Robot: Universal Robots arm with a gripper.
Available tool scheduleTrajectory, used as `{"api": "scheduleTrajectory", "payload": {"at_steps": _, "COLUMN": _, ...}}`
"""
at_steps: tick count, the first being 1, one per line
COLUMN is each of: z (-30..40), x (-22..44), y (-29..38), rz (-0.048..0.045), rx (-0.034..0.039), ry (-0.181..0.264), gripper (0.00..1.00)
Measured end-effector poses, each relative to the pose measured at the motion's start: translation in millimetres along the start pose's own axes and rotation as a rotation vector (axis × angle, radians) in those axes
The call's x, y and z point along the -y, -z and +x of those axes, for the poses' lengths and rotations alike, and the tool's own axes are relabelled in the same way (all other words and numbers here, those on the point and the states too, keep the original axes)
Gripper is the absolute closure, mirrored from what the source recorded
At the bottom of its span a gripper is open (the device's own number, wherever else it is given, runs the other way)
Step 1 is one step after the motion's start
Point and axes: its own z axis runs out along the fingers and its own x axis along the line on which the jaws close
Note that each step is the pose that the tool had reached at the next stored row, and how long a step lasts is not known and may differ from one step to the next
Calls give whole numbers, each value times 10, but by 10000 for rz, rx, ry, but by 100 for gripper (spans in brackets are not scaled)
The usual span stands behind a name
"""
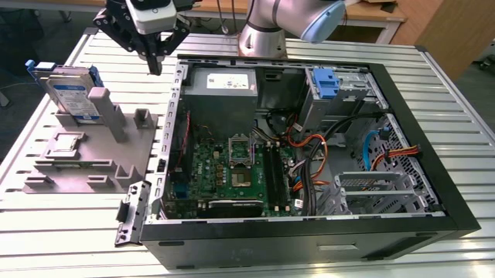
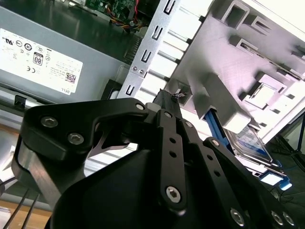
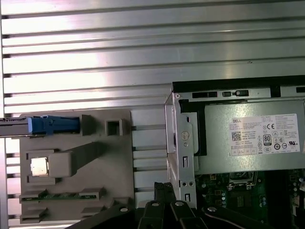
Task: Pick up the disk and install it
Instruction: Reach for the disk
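Counter: slatted metal, carrying everything.
Computer case: open, on the exterior view's right.
Holder: grey fixture just beside the case, on the exterior view's left.
Disk: upright on edge at the holder's far end. Likely rigid, dense and shock-sensitive, so best pinched across its blue-framed long edges.
Claw: pressed together and empty, hovering over the gap between the holder and the case, apart from the disk.
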Motion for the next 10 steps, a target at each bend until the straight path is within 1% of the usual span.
{"api": "scheduleTrajectory", "payload": {"at_steps": 10, "z": 66, "x": 5, "y": -6, "rz": 0, "rx": -4, "ry": 0, "gripper": 90}}
